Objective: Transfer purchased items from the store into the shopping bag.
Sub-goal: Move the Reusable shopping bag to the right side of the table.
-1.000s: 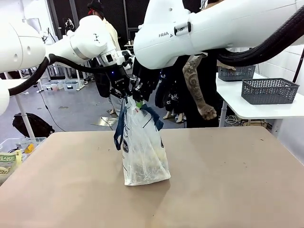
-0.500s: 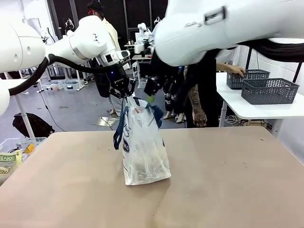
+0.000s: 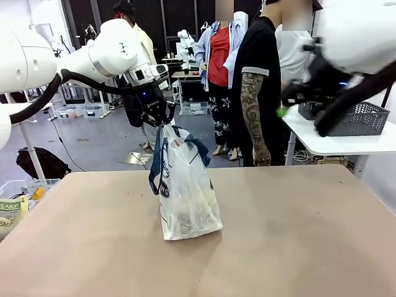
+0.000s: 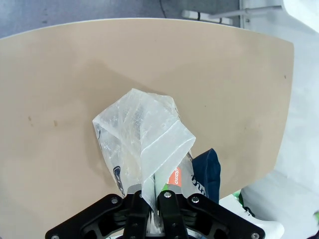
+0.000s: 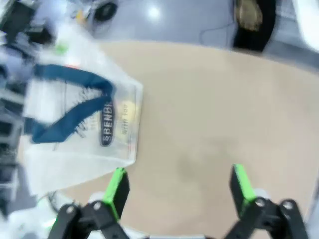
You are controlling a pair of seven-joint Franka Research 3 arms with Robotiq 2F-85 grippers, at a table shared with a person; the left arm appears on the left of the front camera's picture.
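the tall translucent white plastic shopping bag (image 3: 184,195) with navy strap handles is standing upright near the middle of the tan worktop (image 3: 297,241), its base resting on the surface. the left gripper (image 3: 162,119) is reaching in above it with its jaws pinched tight on the bag's upper edge, holding the top of the plastic up. in the left wrist view the same gripper (image 4: 152,199) is clamping a fold of the thin plastic between its 2 fingers, and the bag (image 4: 142,144) is hanging below them toward the worktop (image 4: 65,74), with a navy handle (image 4: 207,172) lying off to one side. an orange label (image 4: 174,177) is showing near the bag's mouth; through the plastic in the front view, pale yellowish contents are lying near the bottom, too vague to identify.

the right gripper (image 3: 286,105) is blurring at the right side of the front view, well apart from the bag. in the right wrist view its jaws (image 5: 179,191) are standing wide with nothing between the green pads (image 5: 117,189), and the bag (image 5: 84,119) is lying off to the left with its navy lettering visible.

on a white side table, 2 dark grey mesh baskets are sitting; their contents cannot be seen.
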